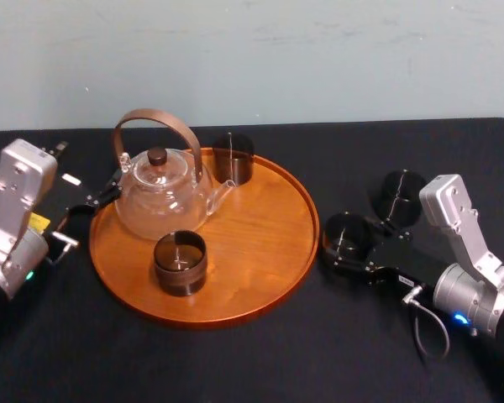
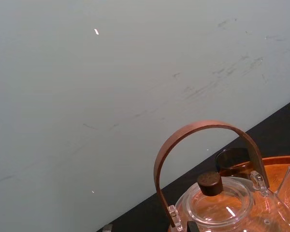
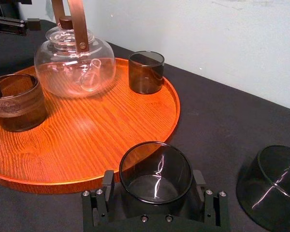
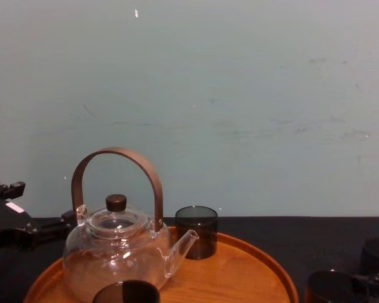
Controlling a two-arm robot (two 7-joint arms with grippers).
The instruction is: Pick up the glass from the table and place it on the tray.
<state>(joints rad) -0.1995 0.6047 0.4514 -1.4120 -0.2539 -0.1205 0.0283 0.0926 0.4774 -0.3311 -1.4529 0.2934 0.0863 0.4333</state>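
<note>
Your right gripper [image 3: 153, 180] sits low on the black table [image 1: 319, 353], just off the right rim of the tray [image 1: 260, 243]. Its jaws are set wide and open around the glass [image 3: 155, 166], with one of the fingers [image 3: 108, 186] on each side of the dark wall. You cannot tell whether the base of the glass is resting on the table or has just cleared it. The glass stands upright outside the tray, close beside the raised edge.

A second glass [image 1: 401, 195] stands on the table behind and to the right of the gripper, near it but apart from it.

On the tray, the teapot [image 1: 161, 195] fills the left rear, its spout pointing toward the rear glass [image 1: 233, 158] at the back rim. The front glass [image 1: 180, 262] stands ahead of the teapot, near the front edge. The right half of the tray is bare wood, from its centre out to the rim nearest your gripper.

Your left gripper [image 1: 101, 197] is parked at the tray's left edge, close beside the teapot.
</note>
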